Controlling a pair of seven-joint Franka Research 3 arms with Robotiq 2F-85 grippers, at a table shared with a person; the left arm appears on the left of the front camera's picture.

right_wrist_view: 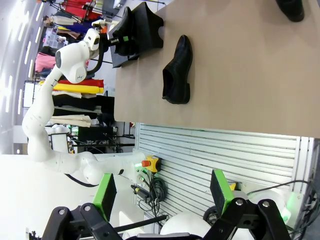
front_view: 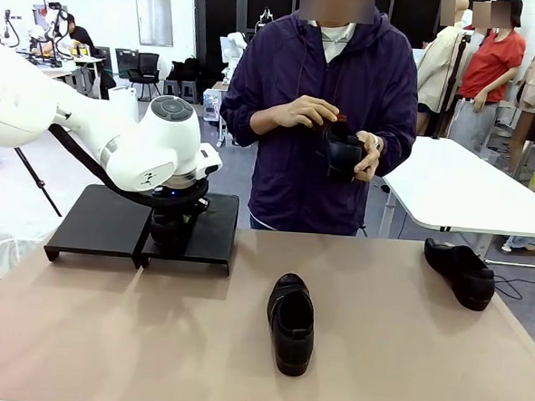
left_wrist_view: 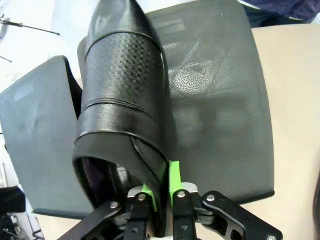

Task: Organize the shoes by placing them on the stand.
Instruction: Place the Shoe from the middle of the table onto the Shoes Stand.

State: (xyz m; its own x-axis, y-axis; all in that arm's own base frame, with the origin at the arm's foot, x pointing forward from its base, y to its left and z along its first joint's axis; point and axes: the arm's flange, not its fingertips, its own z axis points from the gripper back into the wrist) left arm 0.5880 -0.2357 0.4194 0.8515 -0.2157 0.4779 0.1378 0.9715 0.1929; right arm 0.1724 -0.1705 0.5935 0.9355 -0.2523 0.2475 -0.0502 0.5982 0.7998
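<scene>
In the front view the stand (front_view: 94, 217) sits at the far edge of the worktop (front_view: 105, 336), on its left part. The left arm (front_view: 152, 153) reaches over it, and the left gripper (front_view: 173, 233) hangs down at the middle of the stand. It is dark against dark there, so the fingers are hard to see. One shoe (front_view: 291, 323) lies alone in the middle of the worktop, nearer to the near edge. A second shoe (front_view: 460, 271) lies at the far edge, near the far right corner. The person behind the far edge holds a third shoe (front_view: 343, 151) in both hands (front_view: 300, 112), above the worktop.

In the left wrist view the left gripper (left_wrist_view: 161, 182) is closed on the side rim of the fourth shoe (left_wrist_view: 125, 95). One green pad (left_wrist_view: 174, 175) is outside the rim and the other is inside. This shoe rests on the stand (left_wrist_view: 220, 110), along the inner edge of the bigger panel, beside the gap to the other panel.

In the right wrist view the right gripper (right_wrist_view: 164, 192) is wide apart and holds nothing, away from the worktop (right_wrist_view: 240, 75). The lone shoe (right_wrist_view: 177, 70) and the stand (right_wrist_view: 145, 25) show farther off.
</scene>
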